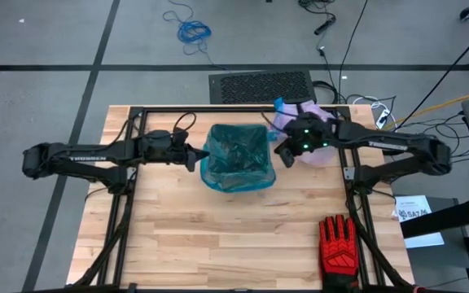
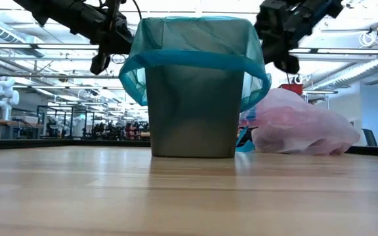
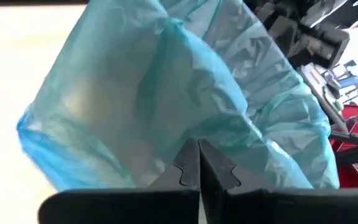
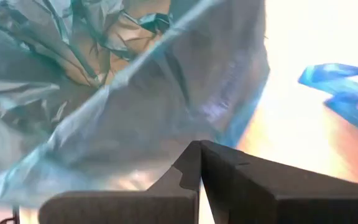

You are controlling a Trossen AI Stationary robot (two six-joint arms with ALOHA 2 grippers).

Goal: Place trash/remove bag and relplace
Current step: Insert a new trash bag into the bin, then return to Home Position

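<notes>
Bare wooden table (image 2: 189, 196) lay nearest the low camera, open plank across the front. One bin (image 2: 192, 111) stood mid-table, lined with one teal-green bag (image 1: 236, 157), its rim folded outward over the top. My left jaws (image 1: 194, 157) were shut and empty, just beside the liner's left edge. My right jaws (image 1: 284, 156) were shut too, holding nothing, close beside its right edge. One pinkish bag (image 2: 304, 124) lay slumped behind the bin, right rear. One red glove (image 1: 337, 244) lay near the front right edge.
</notes>
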